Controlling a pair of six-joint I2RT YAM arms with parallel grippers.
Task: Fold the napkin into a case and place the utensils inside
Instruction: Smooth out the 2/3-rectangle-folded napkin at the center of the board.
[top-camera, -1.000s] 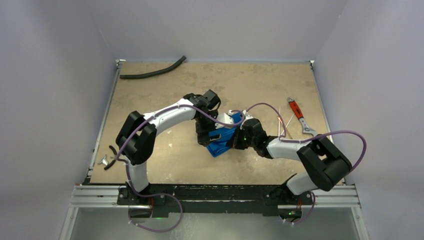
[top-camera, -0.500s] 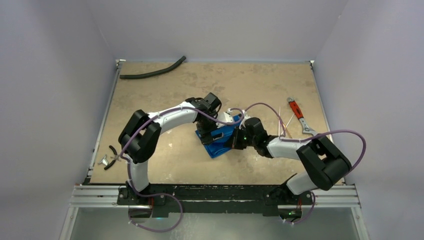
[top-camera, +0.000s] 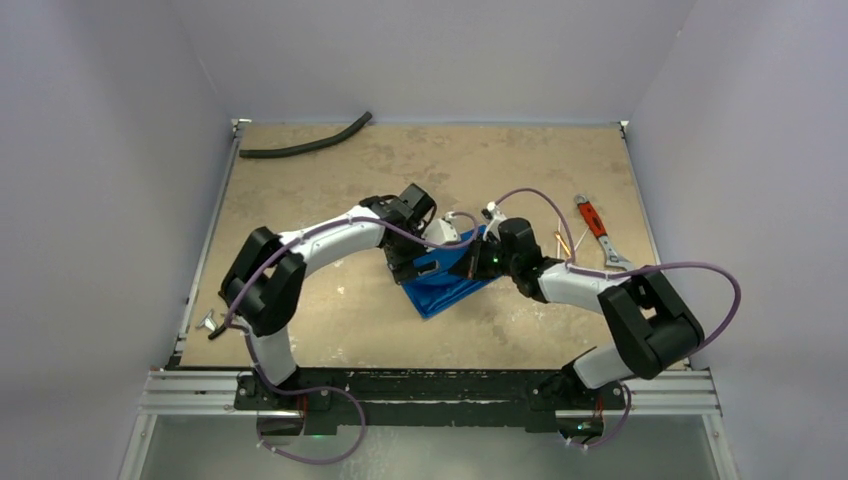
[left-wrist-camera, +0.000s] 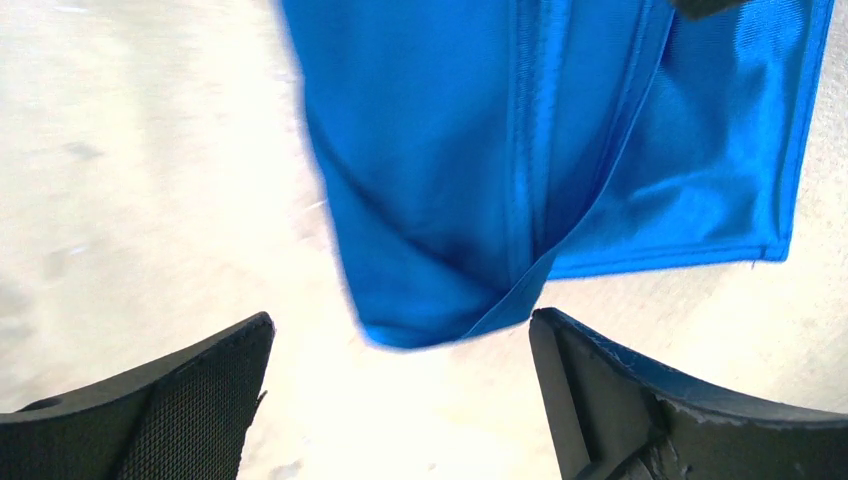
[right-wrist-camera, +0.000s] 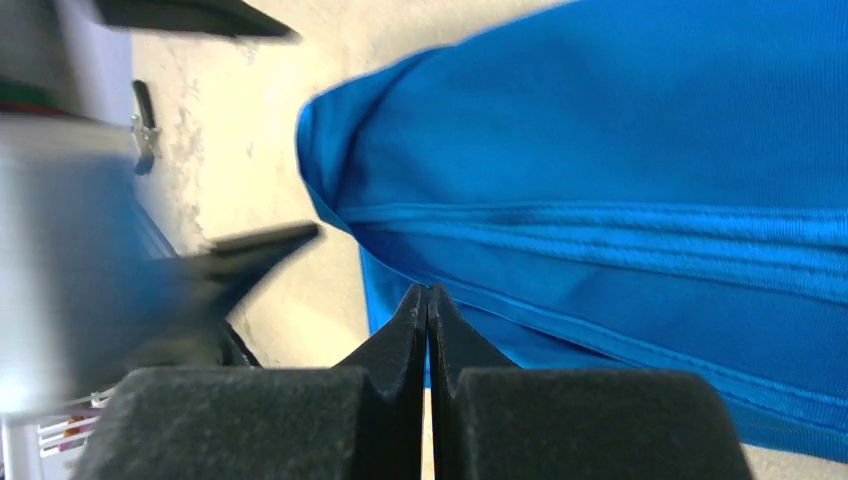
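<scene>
The blue napkin (top-camera: 445, 285) lies folded in an oblong shape at the table's middle, between both arms. My right gripper (right-wrist-camera: 428, 290) is shut, its tips over the napkin (right-wrist-camera: 620, 130) with no cloth between them. My left gripper (left-wrist-camera: 400, 325) stands open just short of the napkin's (left-wrist-camera: 480, 150) rounded corner, with only bare table between its fingers. Seen from above, the left gripper (top-camera: 400, 265) sits at the cloth's far left end and the right gripper (top-camera: 472, 262) over its middle. The thin copper-toned utensils (top-camera: 562, 242) lie on the table just right of the right wrist.
A red-handled wrench (top-camera: 592, 220) lies near the right edge, beyond the utensils. A black curved hose (top-camera: 305, 145) rests at the back left. Small dark and metal bits (top-camera: 212, 320) sit at the left edge by the rail.
The right gripper has moved slightly back over the napkin, without pulling it. The left arm has shifted slightly left, still open.
</scene>
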